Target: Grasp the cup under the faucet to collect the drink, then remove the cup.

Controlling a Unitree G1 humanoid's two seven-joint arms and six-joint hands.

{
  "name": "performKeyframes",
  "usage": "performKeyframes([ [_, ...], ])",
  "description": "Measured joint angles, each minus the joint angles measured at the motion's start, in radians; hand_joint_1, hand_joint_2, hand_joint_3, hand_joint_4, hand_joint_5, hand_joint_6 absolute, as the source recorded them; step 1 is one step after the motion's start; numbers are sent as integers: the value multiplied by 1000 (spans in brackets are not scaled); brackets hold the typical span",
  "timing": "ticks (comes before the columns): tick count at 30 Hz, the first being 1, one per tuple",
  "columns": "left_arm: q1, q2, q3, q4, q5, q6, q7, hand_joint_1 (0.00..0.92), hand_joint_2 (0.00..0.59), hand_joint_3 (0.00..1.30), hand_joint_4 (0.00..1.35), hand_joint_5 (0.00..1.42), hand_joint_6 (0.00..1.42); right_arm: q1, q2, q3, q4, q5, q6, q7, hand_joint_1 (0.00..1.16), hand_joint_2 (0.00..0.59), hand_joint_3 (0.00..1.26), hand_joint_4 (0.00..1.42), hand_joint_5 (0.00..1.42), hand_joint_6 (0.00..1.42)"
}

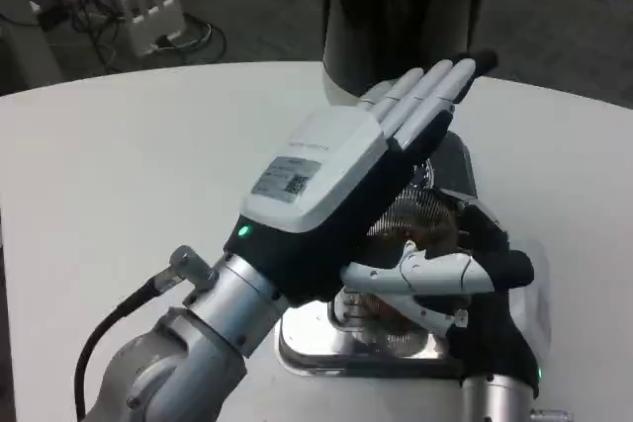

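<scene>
A clear ribbed cup [423, 216] with brown drink in it stands on the metal drip tray [326, 351] in front of the dark dispenser [401, 7]. My right hand [492, 279] comes up from the lower right, and its black fingers [495, 244] wrap the cup's right side. My left hand [331, 185] lies across the middle, back up, covering much of the cup and the faucet. Its fingers [425, 91] are stretched out straight toward the dispenser and hold nothing. Its white thumb [420, 274] points right, across the front of the cup.
The white table [129, 165] spreads wide to the left and far right. Beyond its back edge a white router [150, 9] with cables sits on the dark floor. The dispenser body stands close behind the tray.
</scene>
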Motion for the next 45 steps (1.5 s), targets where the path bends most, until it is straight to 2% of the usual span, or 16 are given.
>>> performKeyframes([
  [3, 12, 0, 2, -14, 0, -2, 3, 0, 24, 0, 0, 0, 0, 14, -4, 7, -13, -4, 0, 0, 954, 111, 846, 933, 1109, 1173],
  [9, 58, -7, 15, -64, 8, -3, 34, 0, 24, 0, 0, 0, 0, 53, -10, 16, -59, -6, 8, 1, 953, 110, 863, 943, 1132, 1211],
  [10, 78, -9, 29, -96, 16, -2, 40, 0, 23, 0, 0, 0, 0, 87, -12, 23, -90, -10, 9, 0, 953, 110, 863, 952, 1137, 1218],
  [14, 112, -17, 44, -146, 29, 9, 41, 0, 24, 0, 0, 0, 0, 132, -15, 46, -142, -26, 24, 8, 953, 109, 869, 954, 1150, 1240],
  [24, 208, -17, 103, -229, 30, 22, 38, 0, 23, 0, 0, 0, 0, 177, -22, 63, -190, -38, 33, 24, 947, 90, 891, 974, 1163, 1286],
  [30, 276, 2, 130, -249, -2, 14, 37, 0, 25, 0, 0, 0, 0, 196, -24, 71, -205, -39, 33, 24, 947, 90, 895, 977, 1173, 1320],
  [42, 396, 44, 169, -288, -40, -38, 20, 0, 29, 0, 0, 0, 0, 322, -30, 108, -365, -37, 34, 108, 948, 83, 904, 988, 1176, 1346],
  [45, 459, 47, 188, -291, -47, -49, 20, 0, 33, 0, 0, 0, 0, 359, -31, 121, -397, -38, 34, 128, 947, 79, 904, 988, 1176, 1348],
])
